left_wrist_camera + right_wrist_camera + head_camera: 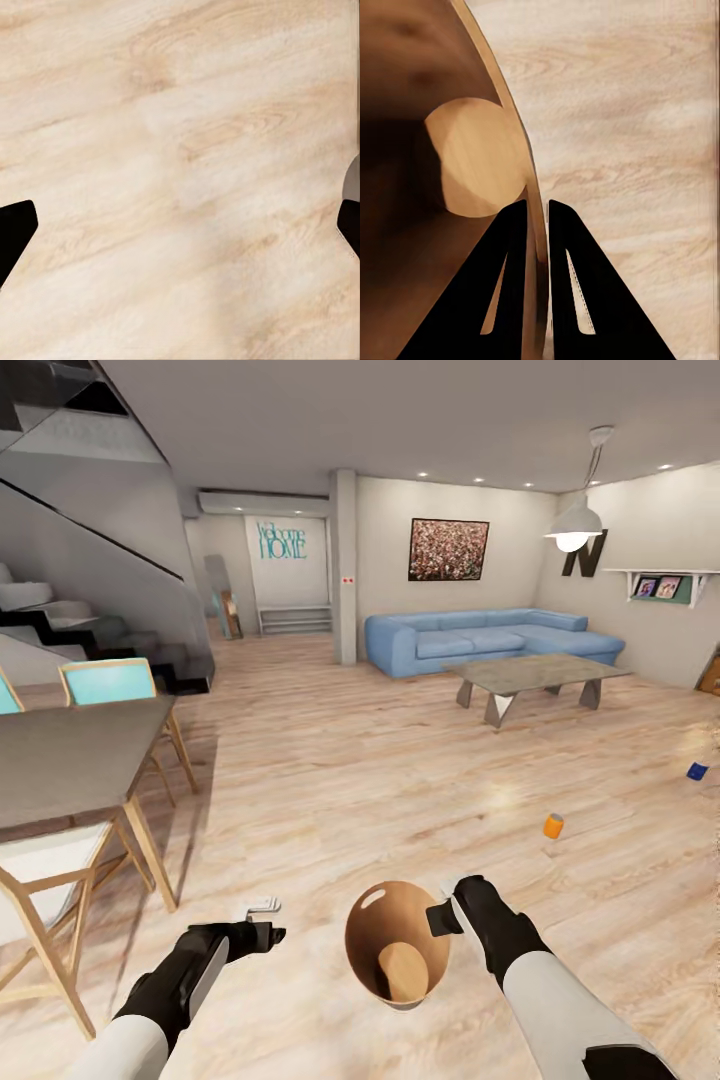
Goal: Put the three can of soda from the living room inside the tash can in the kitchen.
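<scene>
The right gripper (538,225) is pinching the rim of the tash can (397,943), carrying it toward an orange soda can (553,825) and a blue one (697,770) lying ahead-right on the floor (380,780), while the left gripper (262,920), jaws apparently spread, is hanging free; keeping the bin level looks wise.

Both arms have white forearm shells and glossy black wrists, the right tool (537,247) ending in black tapered fingers (495,292) with slotted cut-outs.
</scene>
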You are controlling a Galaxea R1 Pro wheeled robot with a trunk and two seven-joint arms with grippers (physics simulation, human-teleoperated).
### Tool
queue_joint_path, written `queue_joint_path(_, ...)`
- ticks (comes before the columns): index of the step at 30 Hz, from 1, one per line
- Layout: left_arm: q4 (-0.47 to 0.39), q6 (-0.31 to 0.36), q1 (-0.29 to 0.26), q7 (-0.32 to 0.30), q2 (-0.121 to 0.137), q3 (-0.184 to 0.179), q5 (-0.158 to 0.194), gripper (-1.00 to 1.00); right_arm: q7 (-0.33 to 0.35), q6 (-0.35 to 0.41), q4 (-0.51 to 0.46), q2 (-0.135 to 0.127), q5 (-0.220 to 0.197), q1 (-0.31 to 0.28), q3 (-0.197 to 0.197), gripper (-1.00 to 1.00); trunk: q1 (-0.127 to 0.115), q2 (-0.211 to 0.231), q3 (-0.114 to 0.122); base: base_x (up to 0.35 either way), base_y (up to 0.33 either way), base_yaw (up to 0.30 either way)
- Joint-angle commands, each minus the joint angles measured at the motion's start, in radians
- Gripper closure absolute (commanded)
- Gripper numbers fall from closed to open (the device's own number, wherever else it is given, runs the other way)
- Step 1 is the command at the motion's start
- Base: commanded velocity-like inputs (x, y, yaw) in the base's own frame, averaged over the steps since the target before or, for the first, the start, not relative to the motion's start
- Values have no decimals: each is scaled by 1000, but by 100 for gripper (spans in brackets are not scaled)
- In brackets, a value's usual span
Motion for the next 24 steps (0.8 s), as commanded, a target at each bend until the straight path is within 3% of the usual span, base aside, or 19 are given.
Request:
queue_joint_path(1,0,0,0,0,0,0,0,-100,5,0,0,0,-15,0,-1,100,0,0,0,345,76,-263)
queue_joint_path(24,0,-14,0,0,-1,-2,-5,-100,8,0,1,0,-15,0,-1,100,0,0,0,345,45,-283)
